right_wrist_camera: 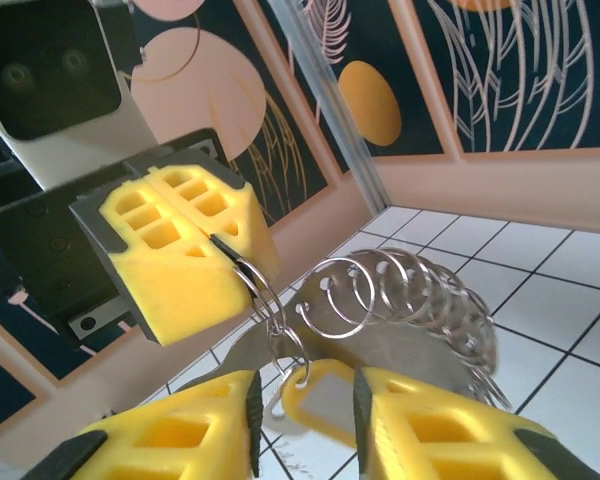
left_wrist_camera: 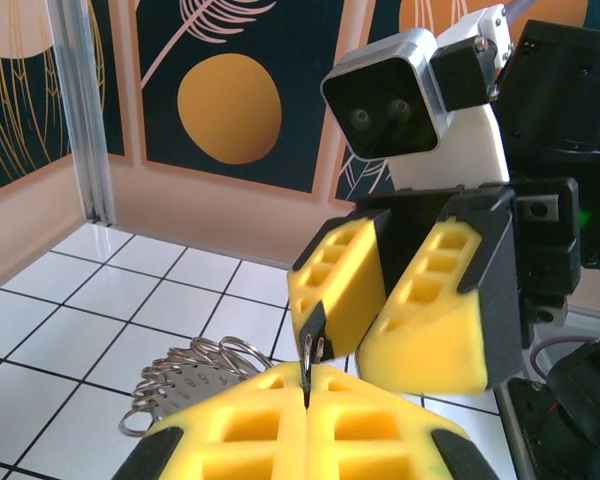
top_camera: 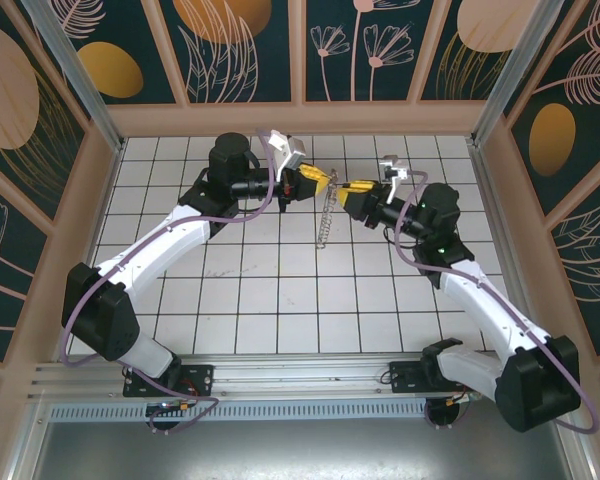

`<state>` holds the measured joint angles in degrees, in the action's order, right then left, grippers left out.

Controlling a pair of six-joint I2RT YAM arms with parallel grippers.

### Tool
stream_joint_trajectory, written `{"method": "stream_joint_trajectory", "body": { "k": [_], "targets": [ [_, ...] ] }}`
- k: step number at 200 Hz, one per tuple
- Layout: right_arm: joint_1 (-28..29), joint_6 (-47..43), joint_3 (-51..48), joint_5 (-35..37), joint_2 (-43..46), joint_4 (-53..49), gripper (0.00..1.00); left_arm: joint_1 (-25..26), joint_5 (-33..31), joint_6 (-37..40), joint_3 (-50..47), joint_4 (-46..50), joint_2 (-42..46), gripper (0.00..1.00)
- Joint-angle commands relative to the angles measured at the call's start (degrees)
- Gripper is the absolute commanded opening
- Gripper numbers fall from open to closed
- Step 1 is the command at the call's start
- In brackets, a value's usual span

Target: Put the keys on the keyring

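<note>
ok so this looks nearly done imo. Up at the 12 o'clock end of the tiled table the two grippers meet nose to nose. The left gripper, coming in from 9 o'clock, is clamped tight on a thin loop of the keyring, with the rest of the rings dangling toward 6. The right gripper, in from 3 o'clock, has its jaws a little apart. The yellow key tag sits between them, not squeezed as far as I can tell. The tag seems hooked onto a small ring already, can't swear to it. What's left is backing off without snagging anything. Those loose rings crowd right beside the tag, and the two sets of fingers are nearly touching
</note>
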<state>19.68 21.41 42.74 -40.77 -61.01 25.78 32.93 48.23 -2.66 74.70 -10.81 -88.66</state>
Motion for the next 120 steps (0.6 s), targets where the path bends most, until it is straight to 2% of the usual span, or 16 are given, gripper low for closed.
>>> {"method": "stream_joint_trajectory", "body": {
  "k": [1,51,120],
  "targets": [
    [-1.91,0.78,-0.56,-0.79,3.64,0.37,0.34,0.12,1.26,-0.56,0.89,-4.09,1.58,0.0],
    [-3.14,3.39,1.53,-3.56,1.42,5.3,0.37,0.08,1.11,-1.7,-0.24,-6.25,1.69,0.0],
    [-3.82,6.04,2.92,-8.94,-1.2,13.1,0.4,0.08,3.09,-6.99,-1.37,-12.37,1.17,0.0]
  ]
}}
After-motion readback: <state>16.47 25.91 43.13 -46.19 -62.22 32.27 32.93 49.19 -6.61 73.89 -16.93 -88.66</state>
